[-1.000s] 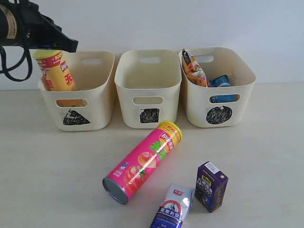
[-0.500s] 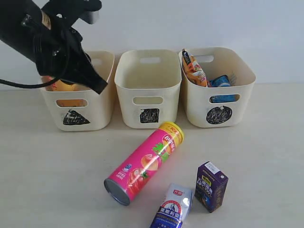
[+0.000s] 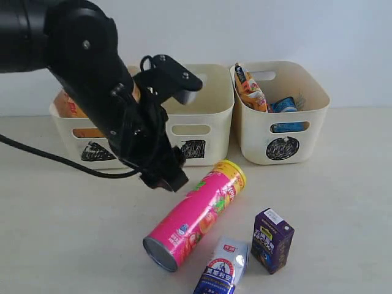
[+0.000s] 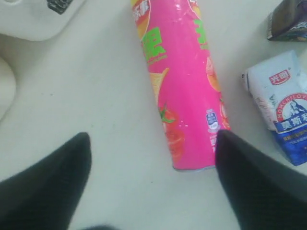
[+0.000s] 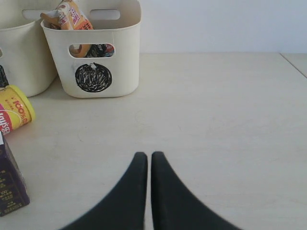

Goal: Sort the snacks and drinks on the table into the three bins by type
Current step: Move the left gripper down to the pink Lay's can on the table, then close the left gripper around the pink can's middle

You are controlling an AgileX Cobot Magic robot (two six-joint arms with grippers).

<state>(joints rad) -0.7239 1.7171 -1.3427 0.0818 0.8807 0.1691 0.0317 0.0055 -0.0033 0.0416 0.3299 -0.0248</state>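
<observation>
- Since the yellow tube [image 3: 66, 105] stands in the triangle bin [image 3: 66, 146] at far left, I judge that bin to be the place for chip tubes. The pink tube [image 3: 196, 214] is not yet sorted. It lies on its side on the surface [image 3: 343, 202], in front of the square bin [image 3: 219, 138].
- The left arm [image 3: 92, 92] reaches down over the tube's metal-base end. The left jaws are released, spread wide and holding nothing. In the wrist view one finger [image 4: 249, 182] sits at the tube's base corner, and the other [image 4: 48, 182] is well apart from it over bare surface.
- Step in hand, as I read it, is grasping the pink tube. To do it well, centre the tube between the fingers and take it nearer mid-length than the base. An off-centre close may roll or tip it.
- The white-and-blue carton [image 3: 223, 266] lies just beside the tube's base end, with the purple carton [image 3: 271, 240] near it. Both drinks are unsorted.
- The circle bin [image 3: 251, 138] at right holds orange [image 3: 251, 89] and blue [image 3: 285, 105] foil packets.
- The right jaws are clenched together and empty, over bare surface. They are out of the exterior view.
- Room is tight on the carton side of the tube and open on its other side. The lift must clear the bins' front rims. The arm hides most of the triangle bin, so I cannot tell how much space is left inside.
</observation>
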